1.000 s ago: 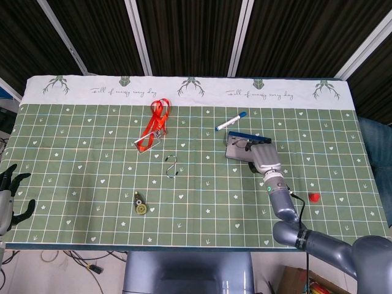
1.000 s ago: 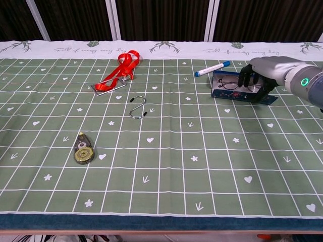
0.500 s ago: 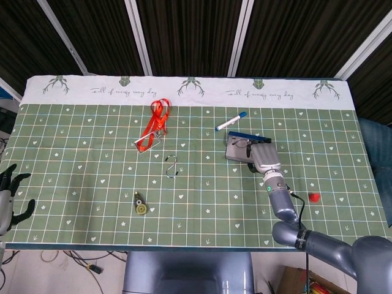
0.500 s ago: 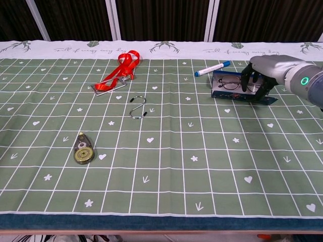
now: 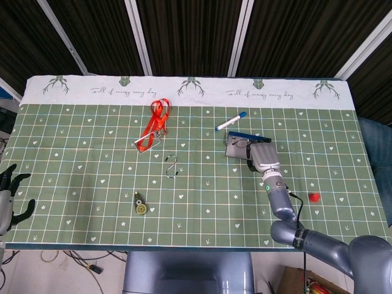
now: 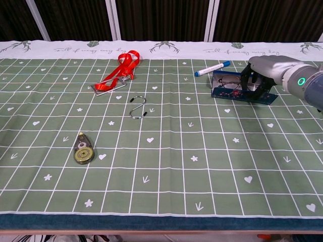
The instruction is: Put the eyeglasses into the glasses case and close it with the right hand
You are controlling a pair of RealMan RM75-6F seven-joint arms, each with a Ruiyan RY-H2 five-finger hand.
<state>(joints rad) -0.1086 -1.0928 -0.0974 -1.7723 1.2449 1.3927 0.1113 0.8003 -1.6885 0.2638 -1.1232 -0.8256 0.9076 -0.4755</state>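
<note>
Eyeglasses (image 6: 231, 82) lie inside the open glasses case (image 6: 222, 92), which sits on the table (image 6: 161, 151) at about 2 o'clock from centre, just below the blue-capped marker (image 6: 212, 68). The right hand (image 6: 260, 75) is at the case's right end, fingers curled down over the rim and touching it; whether it pinches the eyeglasses or only rests on the case, I cannot tell. The left hand (image 5: 11, 196) hangs at the table's 8 o'clock edge — fingers apart, holding nothing.

Judgement: placement appears done or nearly so; closing is the step in hand. The next move calls for the fingers to clear the frames, catch the lid and fold it over — without pushing the light case along the cloth.

Writing: a script line is printed twice along the cloth's white far border, beginning "Full of"; the rest is too small to read. No legible marking on case or marker.
</note>
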